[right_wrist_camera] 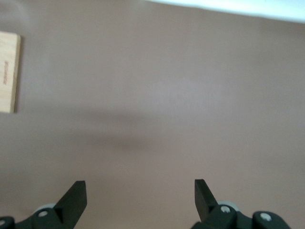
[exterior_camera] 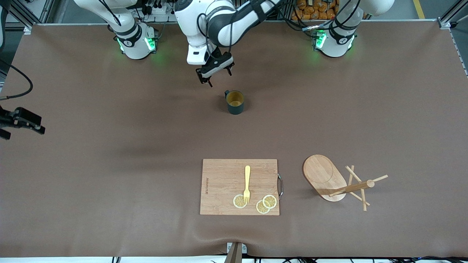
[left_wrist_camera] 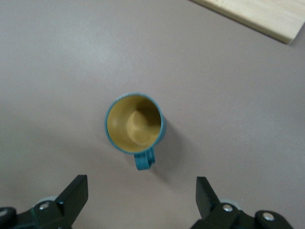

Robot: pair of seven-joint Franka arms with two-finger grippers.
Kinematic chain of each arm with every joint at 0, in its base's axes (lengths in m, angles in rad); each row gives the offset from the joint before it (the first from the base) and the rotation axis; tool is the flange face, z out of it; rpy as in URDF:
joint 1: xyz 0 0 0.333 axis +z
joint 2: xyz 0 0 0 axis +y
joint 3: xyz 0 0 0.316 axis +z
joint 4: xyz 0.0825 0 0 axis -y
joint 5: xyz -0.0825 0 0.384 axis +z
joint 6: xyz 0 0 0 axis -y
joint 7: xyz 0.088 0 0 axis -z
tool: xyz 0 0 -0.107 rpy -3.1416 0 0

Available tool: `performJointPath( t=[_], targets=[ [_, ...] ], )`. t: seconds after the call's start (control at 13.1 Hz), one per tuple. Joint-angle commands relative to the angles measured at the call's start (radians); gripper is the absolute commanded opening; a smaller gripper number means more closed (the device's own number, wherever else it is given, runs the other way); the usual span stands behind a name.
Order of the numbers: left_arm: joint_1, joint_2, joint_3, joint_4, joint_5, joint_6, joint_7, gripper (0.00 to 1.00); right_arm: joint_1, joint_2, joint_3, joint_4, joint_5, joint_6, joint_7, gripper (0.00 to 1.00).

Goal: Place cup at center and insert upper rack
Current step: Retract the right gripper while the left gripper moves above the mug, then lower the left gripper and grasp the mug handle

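Observation:
The cup is dark teal with a yellowish inside. It stands upright on the brown table, farther from the front camera than the cutting board. In the left wrist view the cup turns its loop handle toward my left gripper. My left gripper hangs open just beside the cup, toward the robots' bases, and holds nothing. The upper rack, a wooden mug tree, lies tipped on its side toward the left arm's end. My right gripper waits open at the right arm's end, and the right gripper holds nothing over bare table.
A wooden cutting board lies near the front edge with a yellow fork and lemon slices on it. The board's edge shows in the right wrist view and its corner in the left wrist view.

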Motion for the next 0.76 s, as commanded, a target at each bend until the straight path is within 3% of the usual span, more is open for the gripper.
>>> performJointPath(
  t=[0.0, 0.15, 0.69],
  targets=[
    [-0.047, 0.076, 0.02, 0.061, 0.06, 0.007, -0.113, 1.0, -0.056, -0.055, 0.04, -0.032, -0.023, -0.136, 0.04, 1.0],
    [-0.077, 0.108, 0.022, 0.066, 0.158, 0.007, -0.214, 1.0, -0.069, -0.097, 0.04, -0.053, -0.023, -0.164, 0.04, 1.0],
    [-0.14, 0.171, 0.043, 0.064, 0.207, 0.007, -0.368, 1.0, -0.062, -0.187, 0.057, -0.096, -0.018, -0.235, 0.148, 1.0]
  ],
)
